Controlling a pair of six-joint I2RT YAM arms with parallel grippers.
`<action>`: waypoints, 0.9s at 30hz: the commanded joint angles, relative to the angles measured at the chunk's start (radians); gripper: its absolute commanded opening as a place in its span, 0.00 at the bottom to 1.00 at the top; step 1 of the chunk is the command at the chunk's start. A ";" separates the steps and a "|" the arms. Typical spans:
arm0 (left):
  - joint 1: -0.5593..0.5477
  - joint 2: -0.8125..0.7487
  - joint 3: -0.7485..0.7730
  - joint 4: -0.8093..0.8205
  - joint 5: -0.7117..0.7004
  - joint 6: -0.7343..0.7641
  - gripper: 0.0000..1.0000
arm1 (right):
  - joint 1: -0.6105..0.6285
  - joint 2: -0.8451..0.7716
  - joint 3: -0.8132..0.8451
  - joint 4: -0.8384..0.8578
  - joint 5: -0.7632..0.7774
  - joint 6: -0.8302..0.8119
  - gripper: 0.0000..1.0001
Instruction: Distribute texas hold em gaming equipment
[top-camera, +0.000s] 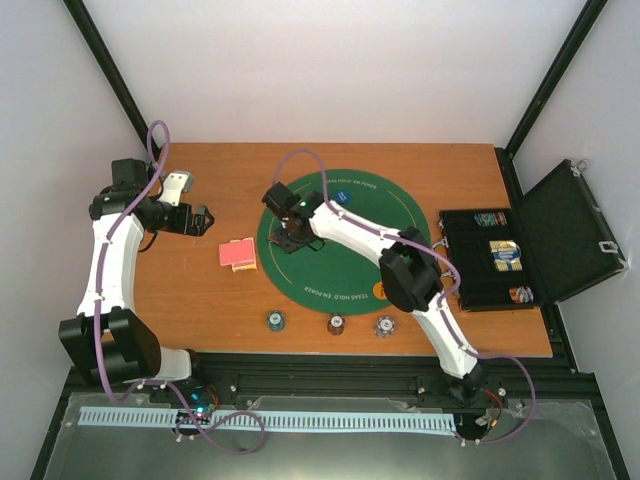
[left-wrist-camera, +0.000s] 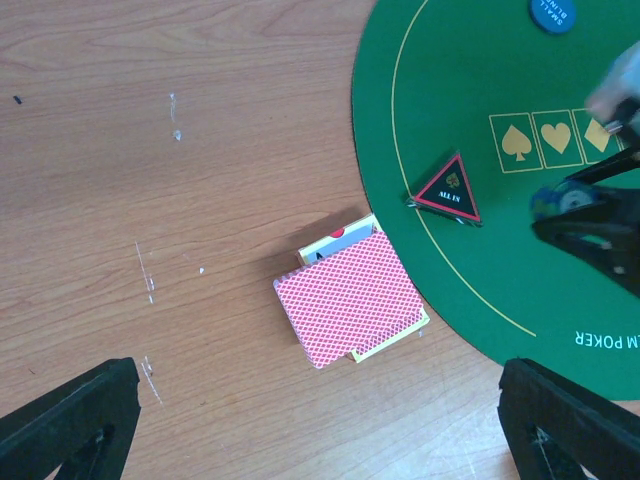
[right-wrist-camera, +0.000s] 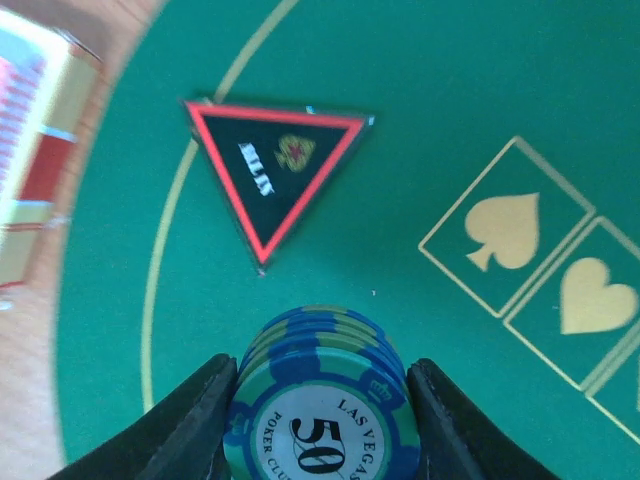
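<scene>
Right wrist view: right jaws clamped on blue-white poker chip stack, 6 o'clock of black-red triangular marker.
Left jaws: wide apart.
Red-backed playing cards: wooden desk, 9 o'clock of round green felt mat.

You get bright, even overhead light, with only soft shadows on the table. In your right wrist view the cards blur at the left edge, while the chip stack reads sharp.

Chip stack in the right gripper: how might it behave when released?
Separate layers show, so the chip stack may shear or topple if nudged. Rigid, probably dense; the right gripper pinches only rims, so lower chips could slip.
</scene>
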 joint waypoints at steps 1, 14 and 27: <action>0.008 -0.001 0.045 -0.015 -0.003 0.005 1.00 | -0.015 0.059 0.036 -0.027 -0.018 -0.038 0.26; 0.009 0.005 0.043 -0.004 0.000 0.013 1.00 | -0.036 0.147 0.038 -0.003 -0.071 -0.046 0.27; 0.008 0.016 0.046 0.000 0.003 0.010 1.00 | -0.039 0.226 0.123 -0.025 -0.120 -0.054 0.33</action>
